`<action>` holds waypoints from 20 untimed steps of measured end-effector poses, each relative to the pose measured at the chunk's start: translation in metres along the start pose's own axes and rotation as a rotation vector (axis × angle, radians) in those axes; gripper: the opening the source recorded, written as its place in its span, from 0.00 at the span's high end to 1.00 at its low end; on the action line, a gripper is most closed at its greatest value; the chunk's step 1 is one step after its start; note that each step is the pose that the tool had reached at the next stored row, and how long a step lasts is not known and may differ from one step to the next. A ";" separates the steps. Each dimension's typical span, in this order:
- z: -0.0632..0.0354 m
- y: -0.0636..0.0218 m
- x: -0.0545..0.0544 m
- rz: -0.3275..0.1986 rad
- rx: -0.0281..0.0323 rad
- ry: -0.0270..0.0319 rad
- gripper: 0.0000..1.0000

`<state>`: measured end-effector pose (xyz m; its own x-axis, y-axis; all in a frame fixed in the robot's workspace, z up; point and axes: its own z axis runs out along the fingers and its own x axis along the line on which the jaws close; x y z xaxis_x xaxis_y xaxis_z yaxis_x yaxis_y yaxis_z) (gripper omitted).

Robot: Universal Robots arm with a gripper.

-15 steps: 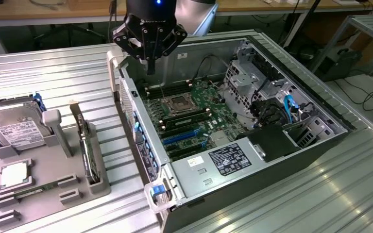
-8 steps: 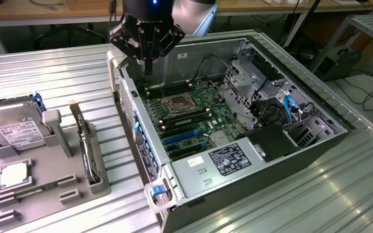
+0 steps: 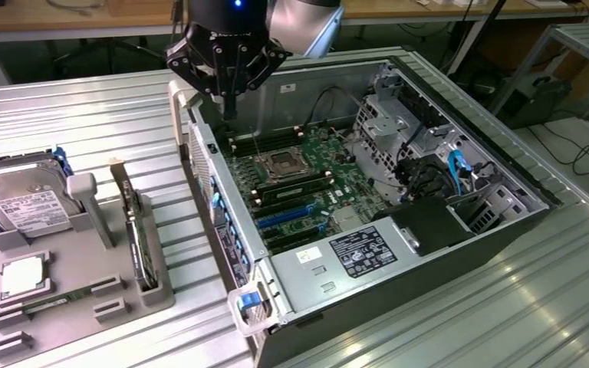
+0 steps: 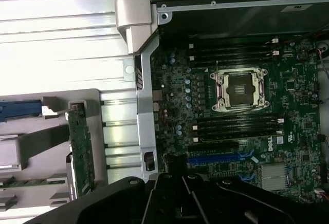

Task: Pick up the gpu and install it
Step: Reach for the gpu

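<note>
The gpu (image 3: 134, 226) stands on edge in a slot of the grey holder (image 3: 120, 287) at the exterior view's left; its green board edge is the gpu (image 4: 81, 147) in the wrist view. My gripper (image 3: 229, 113) hangs over the far left corner of the open computer case (image 3: 208, 153), well away from the card. Its fingers are shut together with nothing between them. The black gripper body (image 4: 180, 198) looks down on the green motherboard (image 4: 231, 111), with its bare processor socket (image 4: 241, 89) and blue card slots (image 4: 221, 158).
A silver hard drive (image 3: 24, 203) with a white label and a processor chip (image 3: 24, 276) sit in the same holder. Inside the case are the motherboard (image 3: 294, 180), a power supply (image 3: 356, 253), drive cages (image 3: 397, 123) and cables. Everything rests on a ribbed metal table (image 3: 499, 307).
</note>
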<state>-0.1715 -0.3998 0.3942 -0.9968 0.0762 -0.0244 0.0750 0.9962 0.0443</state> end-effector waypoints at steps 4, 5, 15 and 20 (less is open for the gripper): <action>0.0000 -0.0002 0.003 0.000 -0.0001 -0.0001 0.89; 0.0000 -0.0003 0.003 0.000 0.0000 0.0000 0.89; -0.0002 -0.0008 0.010 0.000 0.0000 0.0000 0.89; -0.0002 -0.0014 0.014 0.000 -0.0001 -0.0001 0.89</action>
<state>-0.1855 -0.4001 0.3941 -0.9968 0.0763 -0.0245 0.0751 0.9962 0.0444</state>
